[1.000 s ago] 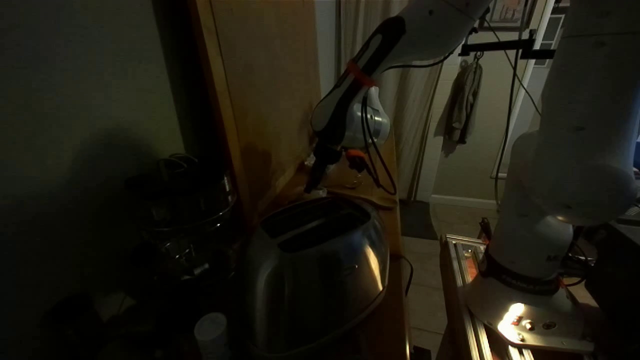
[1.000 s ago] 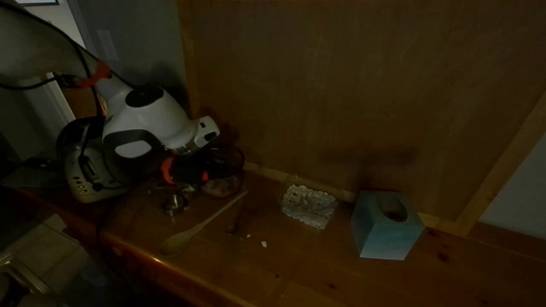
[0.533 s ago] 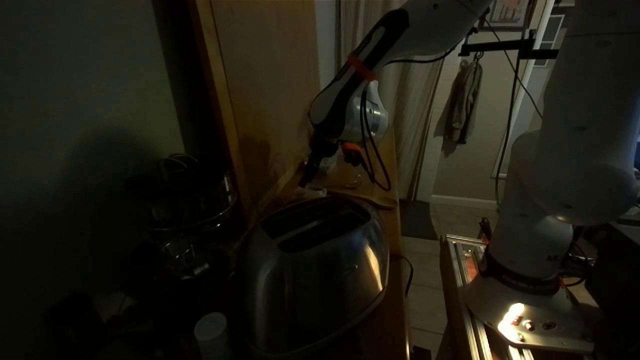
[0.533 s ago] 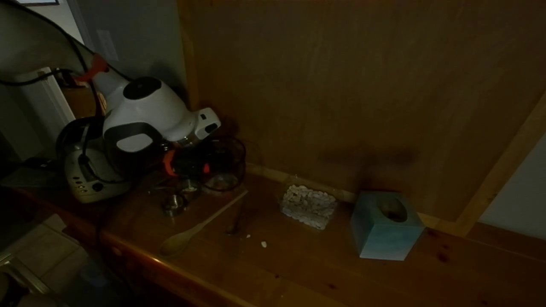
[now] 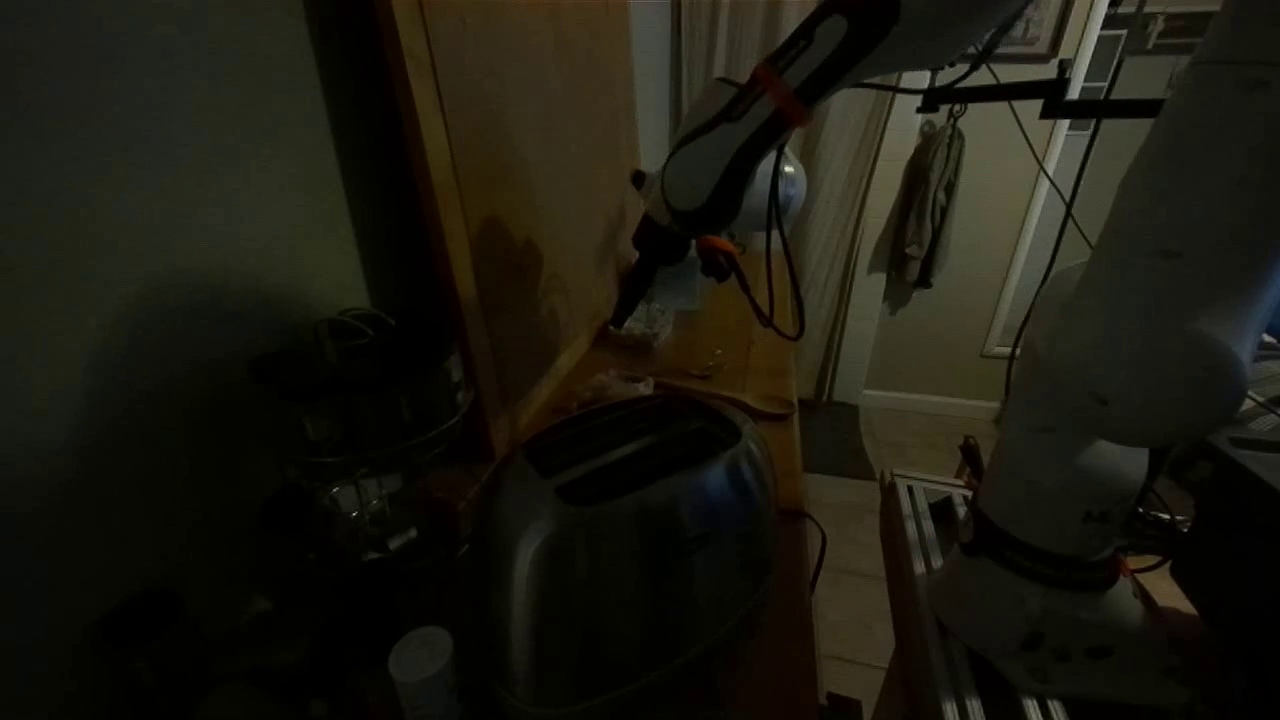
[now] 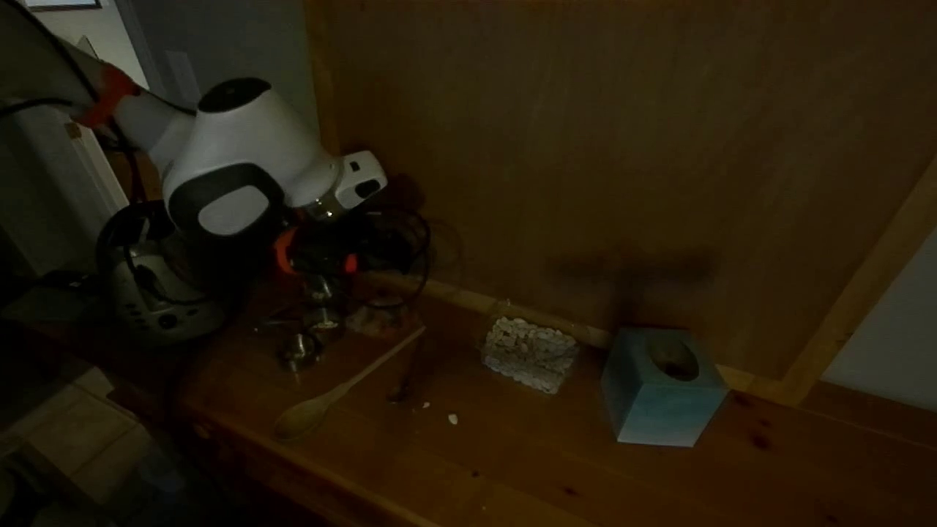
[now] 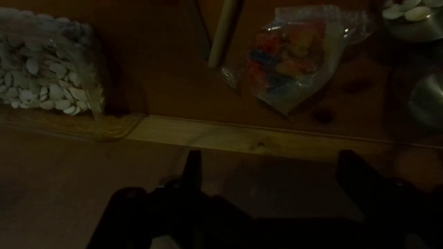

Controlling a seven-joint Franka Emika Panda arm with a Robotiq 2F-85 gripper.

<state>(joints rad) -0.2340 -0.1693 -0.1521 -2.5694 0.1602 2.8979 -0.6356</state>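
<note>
Pincer (image 7: 270,152) spread wide, nothing in its grasp; grip already let go, I judge, with the clear bag of coloured pieces (image 7: 294,60), seemingly the nearest loose thing, lying unheld on the wooden tabletop (image 7: 159,76). Bag sits just beyond the pincer, apart from it; farther out, clear package of white pieces (image 7: 48,69) to one side, metal bowl (image 7: 420,30) to the other.
</note>
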